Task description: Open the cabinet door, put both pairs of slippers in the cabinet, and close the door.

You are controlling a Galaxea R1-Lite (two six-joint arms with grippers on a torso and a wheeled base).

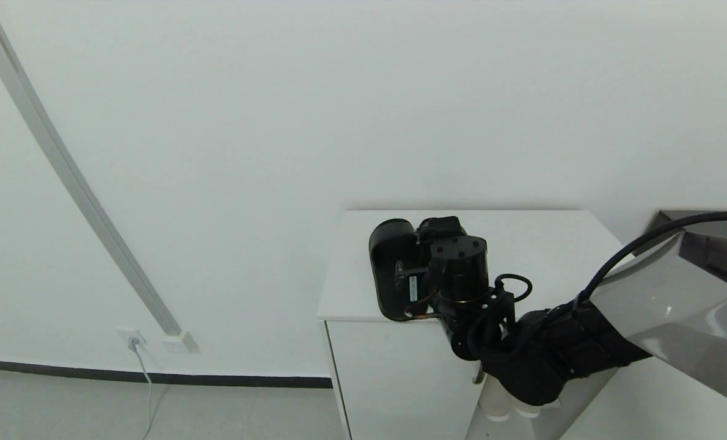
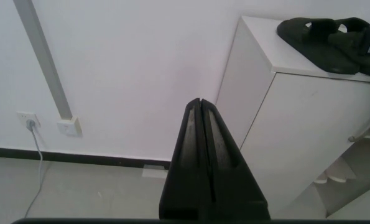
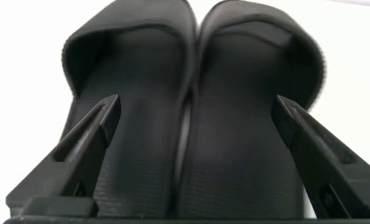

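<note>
**Pair of black slippers (image 3: 191, 137) between the spread fingers of my right gripper (image 3: 197, 102).**
The two slippers lie side by side on a white surface (image 3: 23, 56), their inner edges touching and their broad straps at the end farther from my wrist. My fingers (image 3: 79, 162) stand wide apart, one along the outer side of each slipper, with the tips just short of the straps. Whether either finger touches a slipper cannot be told.
</note>
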